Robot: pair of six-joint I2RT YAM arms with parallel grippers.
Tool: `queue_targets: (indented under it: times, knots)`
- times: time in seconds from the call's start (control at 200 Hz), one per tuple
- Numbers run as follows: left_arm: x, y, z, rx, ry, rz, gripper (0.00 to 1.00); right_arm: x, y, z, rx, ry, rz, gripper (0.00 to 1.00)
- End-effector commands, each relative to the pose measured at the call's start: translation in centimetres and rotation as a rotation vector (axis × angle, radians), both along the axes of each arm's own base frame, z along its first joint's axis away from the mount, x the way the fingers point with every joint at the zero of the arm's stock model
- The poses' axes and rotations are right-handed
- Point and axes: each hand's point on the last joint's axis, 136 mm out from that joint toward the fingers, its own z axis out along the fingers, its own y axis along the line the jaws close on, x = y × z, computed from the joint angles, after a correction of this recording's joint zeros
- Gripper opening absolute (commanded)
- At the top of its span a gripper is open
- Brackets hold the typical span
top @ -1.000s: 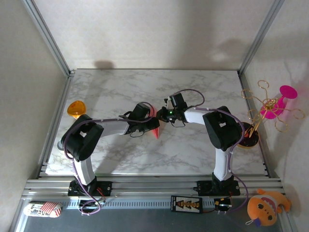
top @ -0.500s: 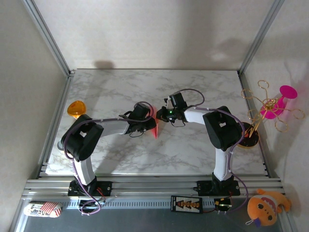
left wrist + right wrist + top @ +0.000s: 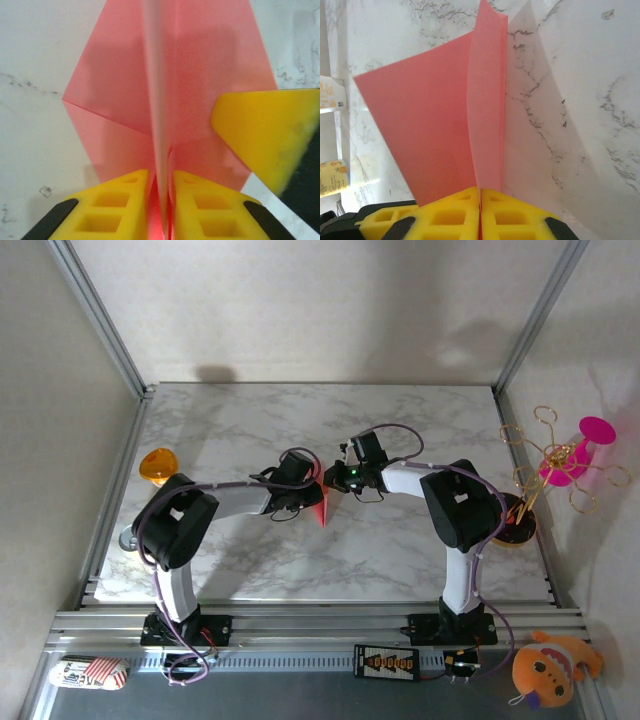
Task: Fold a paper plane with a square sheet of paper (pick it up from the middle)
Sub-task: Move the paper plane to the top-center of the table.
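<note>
Paper point(image 3: 200, 75) thin, limp, easily crumpled: best pinched at raised centre crease. Right gripper point(image 3: 480, 195) pressed together on it; left gripper point(image 3: 161, 181) flanking it narrowly, contact uncertain.

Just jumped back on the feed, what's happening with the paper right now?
Both arms meet at the middle of the table over the pink paper, which is folded with a crease standing upright. The right gripper is shut on that crease. The left gripper faces it, with its jaws close on either side of the crease. Whether they actually pinch it is unclear.
</note>
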Motion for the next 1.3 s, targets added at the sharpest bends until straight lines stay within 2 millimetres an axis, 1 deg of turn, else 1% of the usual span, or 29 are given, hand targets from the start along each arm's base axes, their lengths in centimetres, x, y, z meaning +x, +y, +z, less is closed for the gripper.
queue_targets:
  times: [0.0,0.04,0.115,0.17,0.225,0.285,0.421,0.541,0.616,0.721,0.841,1.037,1.142,1.212,1.292]
  knots:
    - [-0.2,-0.4,-0.2,0.031,0.008,-0.024,0.17,0.1,0.9,1.7,0.026,-0.023,0.022,0.1]
    - [-0.1,-0.3,-0.2,0.035,0.007,-0.022,0.16,0.1,0.8,1.8,0.026,-0.023,0.02,0.1]
    - [0.1,-0.2,0.3,0.042,-0.008,-0.014,0.11,0.2,0.7,2.0,0.024,-0.029,0.016,0.1]
    - [0.4,0.0,0.7,0.05,-0.022,-0.009,0.08,0.2,0.6,2.2,0.015,-0.038,0.008,0.13]
    - [0.7,0.2,1.3,0.06,-0.038,-0.001,0.04,0.4,0.2,2.5,0.001,-0.053,-0.007,0.19]
    - [0.9,0.6,1.7,0.079,-0.053,0.003,0.01,0.9,-0.6,2.9,-0.028,-0.077,-0.037,0.28]
    - [1.9,2.1,2.8,0.178,-0.086,-0.003,0.0,2.2,-4.0,3.9,-0.123,-0.154,-0.157,0.51]
    - [3.2,4.3,3.8,0.298,-0.113,0.0,0.0,2.7,-7.5,4.2,-0.242,-0.234,-0.258,0.66]
    - [4.1,5.4,3.9,0.367,-0.112,-0.011,0.0,2.6,-9.3,4.3,-0.295,-0.266,-0.307,0.74]
    - [5.6,6.1,3.8,0.449,-0.101,-0.045,0.0,2.3,-11.1,4.3,-0.348,-0.299,-0.349,0.81]
    - [7.0,6.6,2.9,0.518,-0.073,-0.068,0.0,1.9,-12.0,4.1,-0.376,-0.305,-0.368,0.83]
    - [8.5,7.2,2.0,0.574,-0.038,-0.06,0.0,1.6,-12.0,3.8,-0.371,-0.291,-0.369,0.83]
    - [8.7,7.1,1.4,0.562,-0.014,-0.058,0.0,1.6,-11.6,3.7,-0.356,-0.286,-0.36,0.83]
    - [8.8,7.2,0.9,0.558,-0.001,-0.055,0.02,1.6,-11.5,3.7,-0.347,-0.282,-0.358,0.83]
    - [8.8,7.2,0.5,0.553,0.013,-0.053,0.07,1.5,-11.4,3.6,-0.341,-0.275,-0.357,0.83]
